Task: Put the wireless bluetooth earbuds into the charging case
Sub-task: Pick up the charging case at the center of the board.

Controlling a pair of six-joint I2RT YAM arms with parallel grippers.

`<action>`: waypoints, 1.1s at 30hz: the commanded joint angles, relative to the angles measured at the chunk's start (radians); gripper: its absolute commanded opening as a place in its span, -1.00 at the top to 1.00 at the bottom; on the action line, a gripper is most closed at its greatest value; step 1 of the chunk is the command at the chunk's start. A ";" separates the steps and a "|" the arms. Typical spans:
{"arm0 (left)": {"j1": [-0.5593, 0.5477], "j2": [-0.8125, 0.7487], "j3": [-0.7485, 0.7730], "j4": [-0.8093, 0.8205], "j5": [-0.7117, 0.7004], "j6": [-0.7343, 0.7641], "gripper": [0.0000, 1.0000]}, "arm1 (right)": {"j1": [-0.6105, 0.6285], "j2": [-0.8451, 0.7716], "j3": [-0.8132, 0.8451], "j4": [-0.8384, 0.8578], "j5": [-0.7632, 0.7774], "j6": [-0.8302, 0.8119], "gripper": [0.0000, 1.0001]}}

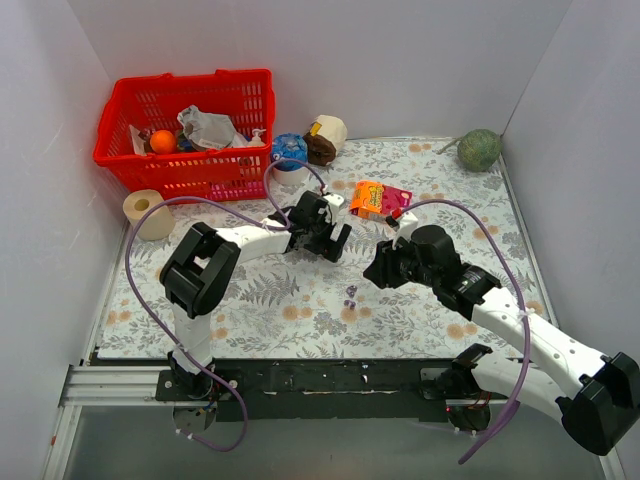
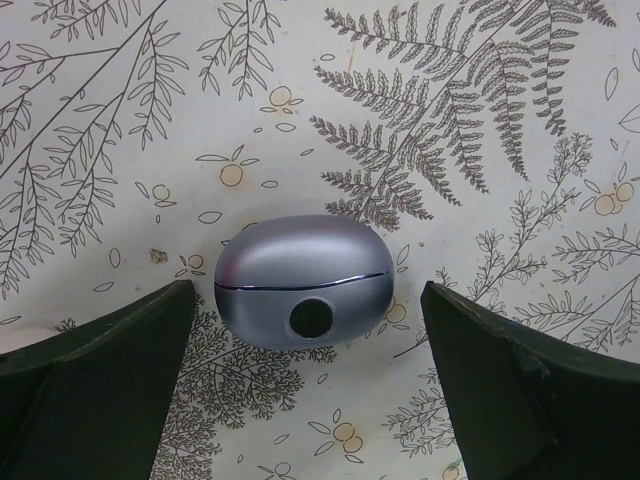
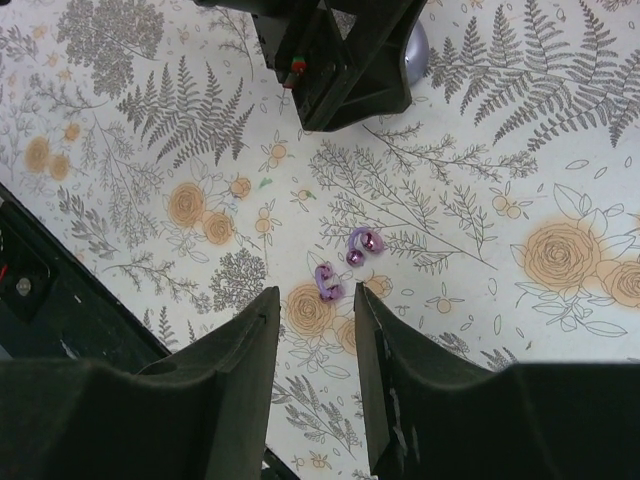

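Step in hand: left claw's grasp of the charging case, not yet gripped.

- Two tiny glossy purple plastic earbuds (image 3: 327,284) lie loose on the fern-and-flower printed counter (image 3: 150,120), side by side, close but not touching as far as I can tell. They sit between the two arms, near the front edge.
- Right claw (image 3: 318,320) hangs above and to the right of them, fingers part-way apart, nothing between them. The nearer bud sits just ahead of the gap, the other a little further out.
- Lilac-grey oval plastic charging case (image 2: 303,280) rests flat on the counter, lid seam shut, dark round spot facing the left wrist camera.
- Left claw (image 1: 322,238) straddles the case with fingers spread wide, clear counter on both sides, no contact.
- No white buds visible in any view.

My read: early in the task, nothing inserted, and the lid is shut, so nothing can go in until it is opened.

Next move calls for:
- right claw staying up, clear of both buds; the buds are small and glossy, so likely to skitter or get knocked into each other.
- left claw closing on the case sides to steady it, low enough to leave the lid free.
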 commanded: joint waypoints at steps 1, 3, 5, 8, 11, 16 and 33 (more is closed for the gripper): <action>-0.010 0.000 0.018 -0.021 -0.042 -0.045 -0.96 | 0.003 0.002 -0.013 0.045 -0.011 -0.001 0.13; -0.013 0.008 0.016 -0.021 -0.056 -0.052 -0.96 | 0.005 0.003 -0.015 0.047 -0.013 0.001 0.13; -0.016 0.017 0.016 -0.021 -0.064 -0.049 -0.96 | 0.005 0.002 -0.016 0.045 -0.014 0.002 0.13; -0.019 0.022 0.019 -0.022 -0.074 -0.044 -0.96 | 0.005 -0.001 -0.021 0.047 -0.013 0.004 0.14; -0.030 0.029 0.025 -0.033 -0.113 -0.033 -0.93 | 0.005 -0.006 -0.027 0.048 -0.008 0.007 0.13; -0.048 0.045 0.039 -0.065 -0.179 -0.018 -0.80 | 0.003 -0.012 -0.028 0.044 -0.005 0.008 0.14; -0.076 -0.023 -0.031 0.000 -0.223 -0.013 0.42 | 0.005 -0.076 -0.032 -0.001 0.032 0.019 0.15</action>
